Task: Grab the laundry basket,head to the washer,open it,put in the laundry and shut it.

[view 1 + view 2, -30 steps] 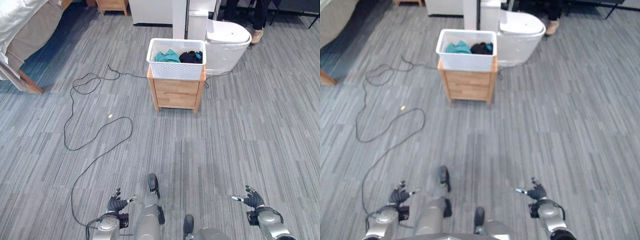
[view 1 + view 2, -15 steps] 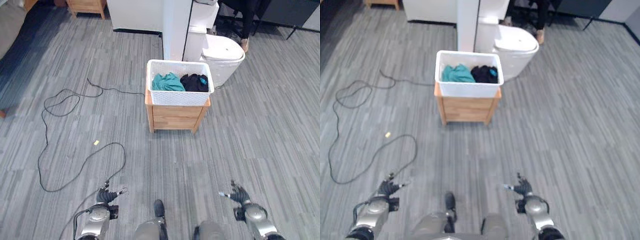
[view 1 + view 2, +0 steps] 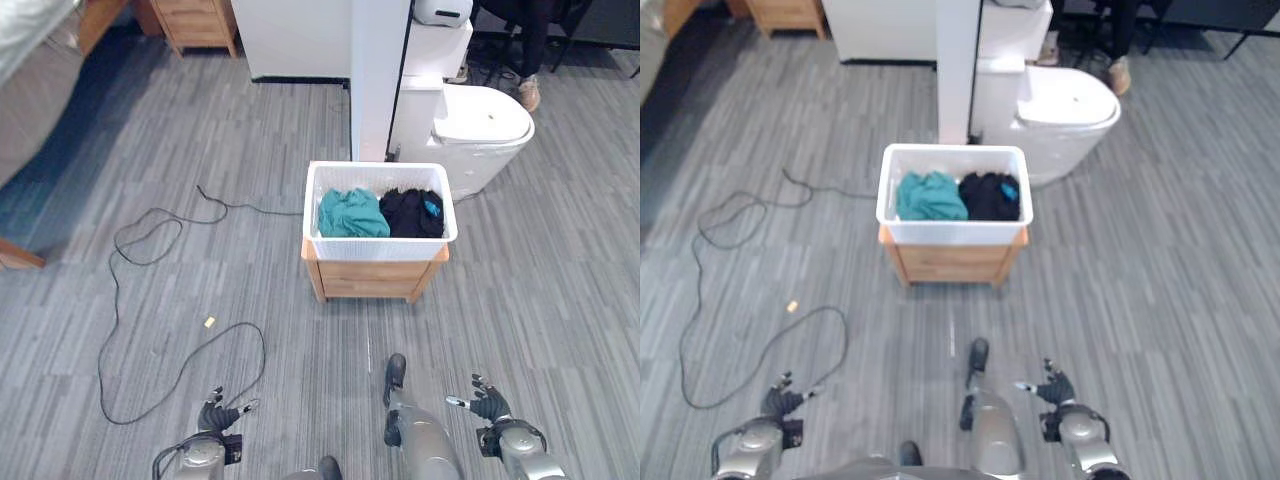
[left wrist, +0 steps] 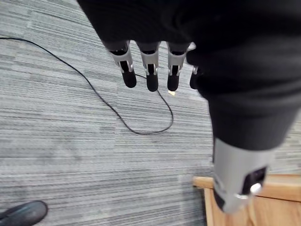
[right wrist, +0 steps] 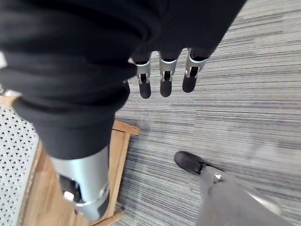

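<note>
A white perforated laundry basket (image 3: 380, 240) sits on a low wooden nightstand (image 3: 371, 281) straight ahead. Inside it lie a teal garment (image 3: 347, 213) on the left and a black garment (image 3: 412, 212) on the right. My left hand (image 3: 213, 417) hangs low at the lower left, open, fingers (image 4: 149, 67) straight over the floor. At the lower right my right hand (image 3: 487, 406) is open too, its fingers (image 5: 162, 74) relaxed. Both hands are well short of the basket and hold nothing.
A white rounded toilet (image 3: 478, 125) stands behind the basket to the right, beside a white pillar (image 3: 378, 75). A person's shoe (image 3: 527, 93) shows at the back right. A small wooden cabinet (image 3: 195, 22) is at the back left, and a small yellow scrap (image 3: 209, 322) lies on the floor.
The whole picture has shifted: the camera moved closer, so basket and nightstand show lower and nearer. Both hands stay low and open at the bottom.
</note>
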### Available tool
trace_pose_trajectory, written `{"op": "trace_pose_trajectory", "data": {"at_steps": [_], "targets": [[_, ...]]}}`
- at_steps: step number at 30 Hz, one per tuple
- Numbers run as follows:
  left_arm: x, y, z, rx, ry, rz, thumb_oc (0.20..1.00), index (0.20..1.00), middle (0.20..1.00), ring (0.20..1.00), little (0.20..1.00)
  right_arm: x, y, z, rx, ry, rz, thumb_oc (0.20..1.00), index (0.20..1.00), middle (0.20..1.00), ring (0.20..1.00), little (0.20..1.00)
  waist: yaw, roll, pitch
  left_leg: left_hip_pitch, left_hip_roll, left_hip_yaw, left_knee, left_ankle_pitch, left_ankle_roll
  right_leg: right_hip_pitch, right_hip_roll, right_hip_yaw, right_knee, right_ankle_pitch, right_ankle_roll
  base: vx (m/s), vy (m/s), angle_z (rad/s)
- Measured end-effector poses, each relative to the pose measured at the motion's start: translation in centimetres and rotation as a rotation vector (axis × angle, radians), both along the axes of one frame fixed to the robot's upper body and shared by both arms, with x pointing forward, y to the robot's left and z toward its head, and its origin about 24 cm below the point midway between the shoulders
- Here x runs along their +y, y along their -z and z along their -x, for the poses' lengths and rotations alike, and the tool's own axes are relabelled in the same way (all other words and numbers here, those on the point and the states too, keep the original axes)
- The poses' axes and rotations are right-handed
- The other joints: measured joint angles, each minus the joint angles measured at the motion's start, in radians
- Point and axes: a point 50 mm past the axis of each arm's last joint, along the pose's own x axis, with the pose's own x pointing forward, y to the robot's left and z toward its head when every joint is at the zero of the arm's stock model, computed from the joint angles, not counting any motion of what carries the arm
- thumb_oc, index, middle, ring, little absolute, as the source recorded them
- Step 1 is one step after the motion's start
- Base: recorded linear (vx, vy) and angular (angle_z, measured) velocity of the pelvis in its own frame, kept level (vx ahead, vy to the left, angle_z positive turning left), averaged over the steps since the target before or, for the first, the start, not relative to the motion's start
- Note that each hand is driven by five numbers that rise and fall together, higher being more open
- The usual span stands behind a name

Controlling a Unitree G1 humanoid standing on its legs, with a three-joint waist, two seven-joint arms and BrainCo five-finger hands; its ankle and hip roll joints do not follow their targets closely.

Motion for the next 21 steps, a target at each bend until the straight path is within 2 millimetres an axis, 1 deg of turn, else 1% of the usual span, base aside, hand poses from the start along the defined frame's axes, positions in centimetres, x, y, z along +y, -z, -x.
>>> {"op": "trace_pose_trajectory", "data": {"at_steps": [1,2,3,4,5,6,7,8,9,10,11,12,13,14,16,17,18,19,20,21], "targets": [[-0.4,0.1,0.0,0.000,0.012,0.009,1.000,1.000,1.000,1.000,1.000,-0.3,-0.1,0.0,0.001,0.000,0.009,1.000,1.000,1.000,1.000,1.000,-0.005,0.002,-0.002,-0.011,0.015,0.009,0.061,0.005,-0.009,0.025,0.002,-0.008,-0.010,0.007,-0.011,0.25,-0.229,0.32],[-0.5,0.1,0.2,0.003,0.012,0.012,1.000,1.000,1.000,1.000,1.000,-0.5,-0.3,-0.2,-0.010,-0.001,0.014,1.000,1.000,1.000,1.000,1.000,-0.007,-0.003,-0.003,-0.026,0.022,0.017,0.112,0.001,-0.016,0.055,0.007,-0.001,-0.028,0.039,-0.056,0.24,-0.238,-0.02],[-0.7,0.3,0.4,0.009,0.010,0.021,1.000,1.000,1.000,1.000,1.000,-1.0,-1.1,-1.1,-0.048,-0.013,0.032,1.000,1.000,1.000,1.000,1.000,-0.005,-0.002,-0.015,-0.046,0.039,0.004,0.155,0.009,-0.030,0.086,0.037,0.012,-0.064,0.041,-0.135,0.33,-0.307,-0.24],[-0.9,0.3,0.1,0.008,0.013,0.027,1.000,1.000,1.000,1.000,1.000,-1.6,-1.9,-2.1,-0.083,-0.014,0.051,1.000,1.000,1.000,1.000,1.000,-0.004,-0.001,-0.014,-0.127,0.081,0.013,0.360,0.008,-0.048,0.126,0.071,0.023,-0.102,0.044,-0.140,0.22,-0.166,-0.42],[-1.0,0.3,0.1,0.005,0.016,0.030,1.000,1.000,1.000,1.000,1.000,-1.7,-2.4,-2.6,-0.102,-0.019,0.057,1.000,1.000,1.000,1.000,1.000,0.004,-0.006,-0.012,-0.156,0.095,0.001,0.397,-0.013,-0.059,0.149,0.083,0.042,-0.116,0.034,-0.154,0.22,-0.100,-0.42],[-1.0,0.2,-0.3,-0.005,0.020,0.029,1.000,1.000,1.000,1.000,1.000,-1.8,-2.6,-2.9,-0.113,-0.020,0.062,1.000,1.000,1.000,1.000,1.000,0.005,-0.022,-0.006,-0.182,0.085,-0.006,0.392,-0.037,-0.060,0.176,0.086,0.058,-0.142,0.030,-0.164,0.12,-0.031,-0.38],[-1.0,0.0,-0.6,-0.016,0.023,0.029,1.000,1.000,1.000,1.000,1.000,-1.8,-2.8,-3.1,-0.119,-0.022,0.064,1.000,1.000,1.000,1.000,1.000,0.006,-0.035,0.001,-0.208,0.072,-0.022,0.359,-0.046,-0.056,0.190,0.085,0.068,-0.146,0.025,-0.167,0.21,-0.001,-0.46],[-1.1,-0.1,-0.8,-0.023,0.026,0.031,1.000,1.000,1.000,1.000,1.000,-1.7,-2.8,-3.2,-0.122,-0.029,0.064,1.000,1.000,1.000,1.000,1.000,0.004,-0.045,0.005,-0.239,0.060,-0.050,0.249,-0.041,-0.059,0.212,0.092,0.070,-0.145,0.022,-0.168,0.20,0.024,-0.47],[-1.1,-0.2,-0.9,-0.027,0.027,0.030,1.000,1.000,1.000,1.000,1.000,-1.6,-2.8,-3.2,-0.120,-0.033,0.064,1.000,1.000,1.000,1.000,1.000,0.001,-0.044,0.005,-0.267,0.060,-0.050,0.199,-0.035,-0.058,0.227,0.100,0.077,-0.146,0.016,-0.166,0.27,0.040,-0.46],[-1.1,-0.3,-1.0,-0.031,0.029,0.029,1.000,1.000,1.000,1.000,1.000,-1.6,-2.7,-3.1,-0.116,-0.034,0.064,1.000,1.000,1.000,1.000,1.000,0.004,-0.045,0.005,-0.289,0.045,-0.065,0.134,-0.018,-0.056,0.237,0.102,0.094,-0.146,-0.004,-0.152,0.19,0.052,-0.37],[-1.1,-0.3,-1.1,-0.037,0.030,0.030,1.000,1.000,1.000,1.000,1.000,-1.6,-2.6,-3.0,-0.113,-0.033,0.065,1.000,1.000,1.000,1.000,1.000,0.005,-0.045,0.006,-0.301,0.033,-0.097,0.049,0.023,-0.056,0.250,0.104,0.106,-0.147,-0.020,-0.132,0.17,0.054,-0.35],[-1.1,-0.3,-1.1,-0.037,0.029,0.029,1.000,1.000,1.000,1.000,1.000,-1.6,-2.6,-3.0,-0.110,-0.032,0.066,1.000,1.000,1.000,1.000,1.000,0.007,-0.041,0.006,-0.324,0.028,-0.106,-0.007,0.068,-0.059,0.260,0.109,0.115,-0.147,-0.034,-0.122,0.15,0.065,-0.33],[-1.0,-0.3,-1.1,-0.037,0.026,0.028,1.000,1.000,1.000,1.000,1.000,-1.7,-2.5,-2.8,-0.103,-0.030,0.067,1.000,1.000,1.000,1.000,1.000,0.008,-0.038,0.006,-0.344,0.027,-0.109,-0.048,0.111,-0.059,0.271,0.114,0.121,-0.152,-0.041,-0.123,0.14,0.079,-0.34],[-1.0,-0.3,-0.9,-0.033,0.024,0.027,1.000,1.000,1.000,1.000,1.000,-1.8,-2.3,-2.5,-0.094,-0.025,0.070,1.000,1.000,1.000,1.000,1.000,0.008,-0.028,0.012,-0.371,0.037,-0.101,-0.063,0.174,-0.047,0.292,0.128,0.122,-0.152,-0.053,-0.136,0.19,0.113,-0.32],[-0.9,-0.1,-0.4,-0.019,0.020,0.026,1.000,1.000,1.000,1.000,1.000,-1.9,-2.1,-2.0,-0.082,-0.020,0.073,1.000,1.000,1.000,1.000,1.000,0.008,-0.011,0.009,-0.374,0.051,-0.098,-0.043,0.212,-0.035,0.321,0.142,0.130,-0.152,-0.071,-0.138,0.17,0.097,-0.23],[-0.9,0.0,-0.1,-0.011,0.017,0.026,1.000,1.000,1.000,1.000,1.000,-2.0,-2.0,-1.8,-0.074,-0.017,0.076,1.000,1.000,1.000,1.000,1.000,0.008,-0.003,0.005,-0.357,0.055,-0.097,-0.048,0.220,-0.026,0.335,0.145,0.134,-0.152,-0.083,-0.133,0.12,0.073,-0.17],[-0.8,0.2,0.3,-0.001,0.012,0.026,1.000,1.000,1.000,1.000,1.000,-2.2,-1.9,-1.5,-0.068,-0.016,0.082,1.000,1.000,1.000,1.000,1.000,0.007,0.011,-0.003,-0.326,0.059,-0.099,-0.055,0.228,-0.025,0.350,0.152,0.139,-0.146,-0.090,-0.124,0.18,0.127,-0.16],[-1.0,0.3,0.7,0.005,0.012,0.031,1.000,1.000,1.000,1.000,1.000,-2.8,-2.0,-1.2,-0.062,-0.015,0.097,1.000,1.000,1.000,1.000,1.000,0.007,0.041,-0.016,-0.299,0.072,-0.102,-0.063,0.242,-0.011,0.350,0.170,0.141,-0.146,-0.097,-0.113,0.23,0.168,-0.07],[-0.8,0.3,0.6,0.006,0.009,0.028,1.000,1.000,1.000,1.000,1.000,-2.8,-1.9,-1.2,-0.060,-0.006,0.098,1.000,1.000,1.000,1.000,1.000,0.007,0.039,-0.017,-0.280,0.063,-0.101,-0.093,0.246,0.005,0.356,0.160,0.142,-0.146,-0.102,-0.103,0.21,0.163,-0.04],[-0.6,0.5,0.9,0.018,-0.002,0.026,1.000,1.000,1.000,1.000,1.000,-2.7,-2.1,-1.3,-0.073,-0.007,0.099,1.000,1.000,1.000,1.000,1.000,0.009,0.038,-0.019,-0.252,0.042,-0.092,-0.114,0.248,0.028,0.372,0.138,0.147,-0.145,-0.109,-0.086,0.12,0.113,0.01]]}}
